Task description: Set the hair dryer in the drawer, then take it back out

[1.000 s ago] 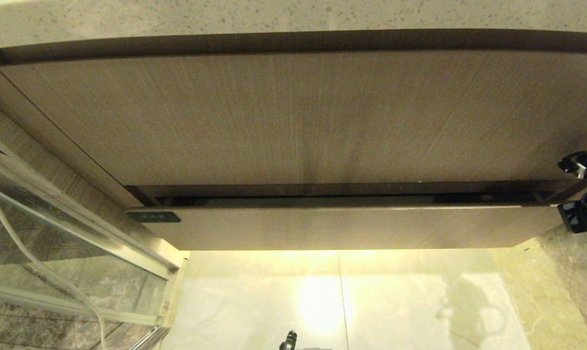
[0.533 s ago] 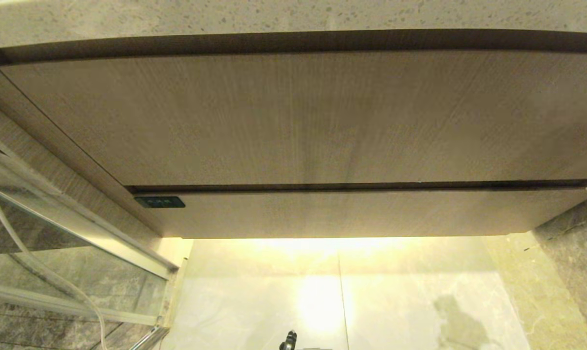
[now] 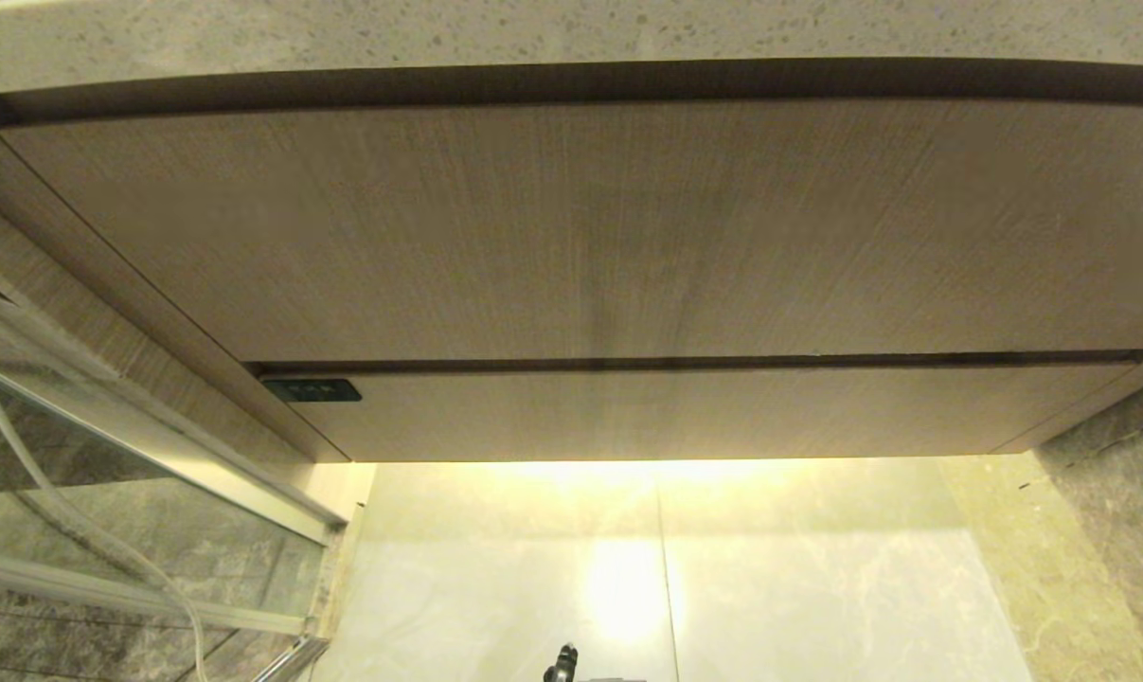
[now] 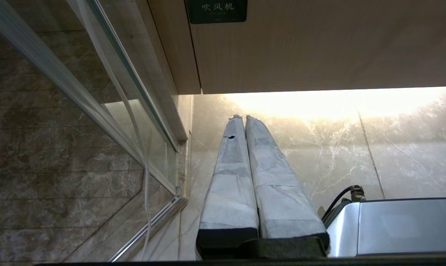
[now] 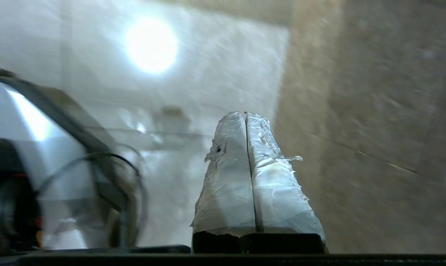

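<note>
A pale marble floor (image 3: 770,587) glows with warm light beneath a wooden cabinet; a white cord (image 3: 107,559) trails behind the glass panel (image 3: 135,493) at left.

- My right end effector (image 5: 246,115) has its two tape-wrapped fingers (image 5: 226,177) pressed together, nothing between them.
- Beyond its tips I see pale glossy floor (image 5: 215,66) with a bright light reflection (image 5: 151,45).
- Beside it, the robot's silver base (image 5: 34,155) with black cable (image 5: 130,170).
</note>
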